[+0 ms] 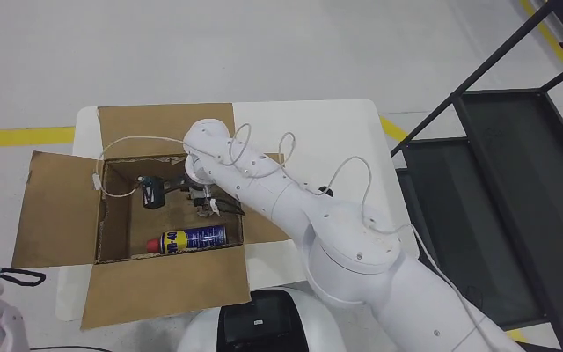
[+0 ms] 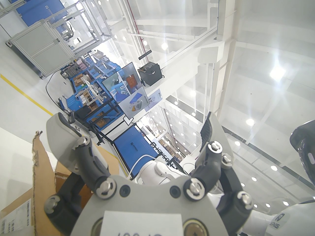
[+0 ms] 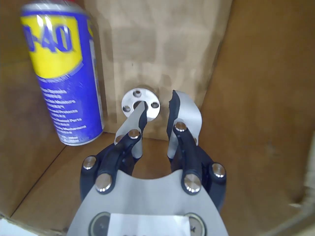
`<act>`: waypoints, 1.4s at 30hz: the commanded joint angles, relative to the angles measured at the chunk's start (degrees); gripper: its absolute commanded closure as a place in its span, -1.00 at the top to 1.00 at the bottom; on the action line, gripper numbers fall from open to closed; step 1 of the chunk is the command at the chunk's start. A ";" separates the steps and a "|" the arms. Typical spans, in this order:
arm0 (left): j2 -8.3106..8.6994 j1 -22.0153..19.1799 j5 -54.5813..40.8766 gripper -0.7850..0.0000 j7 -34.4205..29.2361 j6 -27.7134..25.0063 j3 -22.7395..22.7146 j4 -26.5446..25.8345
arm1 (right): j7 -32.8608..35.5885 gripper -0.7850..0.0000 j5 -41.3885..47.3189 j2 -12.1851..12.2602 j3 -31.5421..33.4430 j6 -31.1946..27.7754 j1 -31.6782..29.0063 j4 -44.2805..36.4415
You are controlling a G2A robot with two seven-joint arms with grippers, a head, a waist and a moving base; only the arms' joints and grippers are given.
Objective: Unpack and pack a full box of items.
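An open cardboard box (image 1: 53, 207) sits on the white table (image 1: 308, 119). A blue and yellow spray can (image 1: 193, 238) with a red cap lies on the box floor along the near wall. My right gripper (image 1: 204, 198) is down inside the box. In the right wrist view it (image 3: 158, 101) is open, with the spray can (image 3: 66, 79) beside it. A small round metal flange (image 3: 130, 100) lies on the cardboard, and one fingertip (image 3: 141, 114) sits over its centre hole. My left gripper (image 2: 134, 121) is open and holds nothing, pointing up toward the ceiling beside a cardboard flap (image 2: 41, 173).
My black right wrist camera is over the far left part of the box. All of the box's flaps (image 1: 163, 286) are folded outward. A dark metal rack (image 1: 475, 194) stands to the right of the table. Brown box walls (image 3: 258, 87) close in around the right gripper.
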 commanded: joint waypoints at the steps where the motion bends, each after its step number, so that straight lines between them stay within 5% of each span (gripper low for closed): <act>1: 0.00 0.00 0.00 1.00 0.00 0.00 0.00 0.00 | -6.11 -0.51 -2.40 0.32 -0.19 -1.32 1.12 -0.75; 11: 0.00 0.00 0.00 1.00 0.00 0.00 0.00 0.00 | -45.26 -0.22 -22.68 6.17 -1.24 4.21 2.55 -4.64; 25: 0.00 0.00 0.00 1.00 0.00 0.00 0.00 0.00 | -82.09 0.36 -38.79 19.39 0.79 16.49 -2.22 -15.58; 27: 0.00 0.00 0.00 1.00 0.00 0.00 0.00 0.00 | -86.16 0.50 -39.56 21.64 1.97 18.31 -3.44 -17.97; 29: 0.00 0.00 0.00 1.00 0.00 0.00 0.00 0.00 | -89.98 0.93 -40.08 24.03 3.39 19.74 -4.95 -20.04; 36: 0.00 0.00 0.00 1.00 0.00 0.00 0.00 0.00 | -87.33 1.00 -38.82 31.92 10.68 20.61 -10.95 -30.96; 42: 0.00 0.00 0.00 1.00 0.00 0.00 0.00 0.00 | -69.64 1.00 -33.31 38.81 21.62 19.08 -19.70 -46.24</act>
